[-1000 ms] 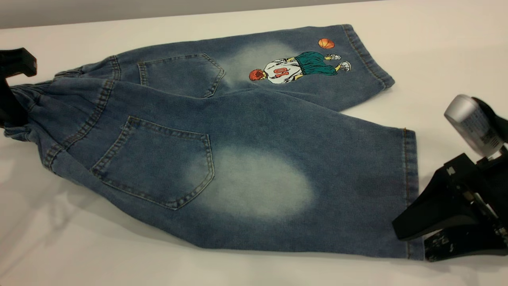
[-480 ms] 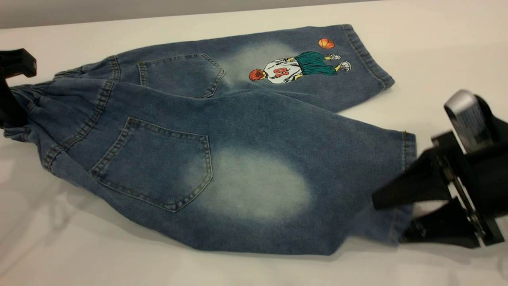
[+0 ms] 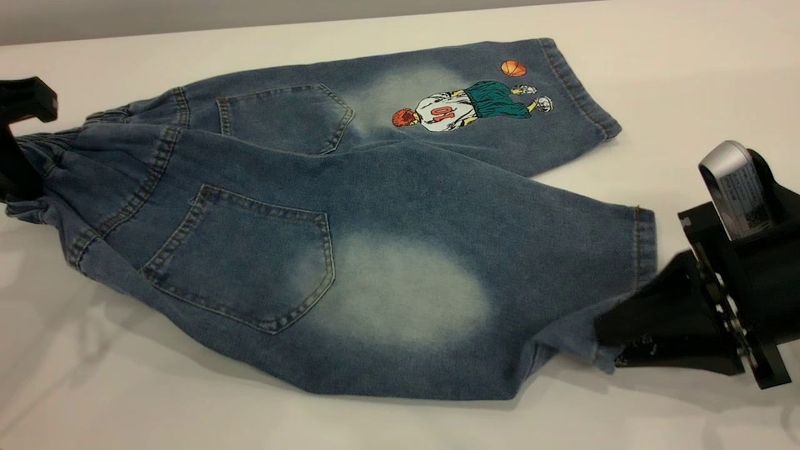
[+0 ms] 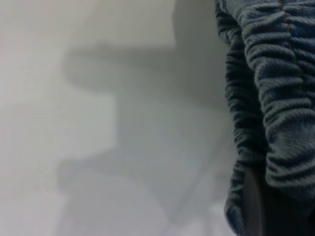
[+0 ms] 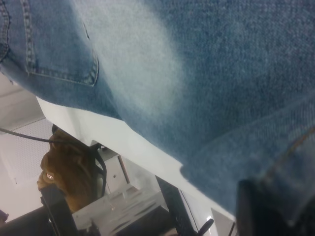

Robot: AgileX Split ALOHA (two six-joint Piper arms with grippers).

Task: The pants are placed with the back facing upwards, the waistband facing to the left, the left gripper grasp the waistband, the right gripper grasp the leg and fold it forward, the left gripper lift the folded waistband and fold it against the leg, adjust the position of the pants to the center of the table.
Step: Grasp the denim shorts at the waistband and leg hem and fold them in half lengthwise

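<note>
The pants [image 3: 350, 219] lie spread on the white counter [image 3: 687, 56], back side up, with the gathered waistband [image 3: 44, 169] at the counter's left edge and both legs running toward the right. The printed leg [image 3: 475, 106] lies toward the far edge; the plain leg [image 3: 437, 287], with its pale oval patch, lies toward the near edge.

The left pincer [image 3: 19, 150] sits at the left edge, its black jaws closed over the ruched waistband; in the left wrist view the bunched elastic [image 4: 275, 108] runs right against a dark finger [image 4: 256, 206].

The right pincer [image 3: 615, 350] is at the near right part of the counter, its jaws closed on the near corner of the plain leg's hem [image 3: 640, 250]. That corner is pulled into a drawn-out point and held slightly off the counter, with a shadow under it. The right wrist view shows the denim [image 5: 221, 88] close up, its stitched hem running into the dark finger [image 5: 261, 206].
</note>
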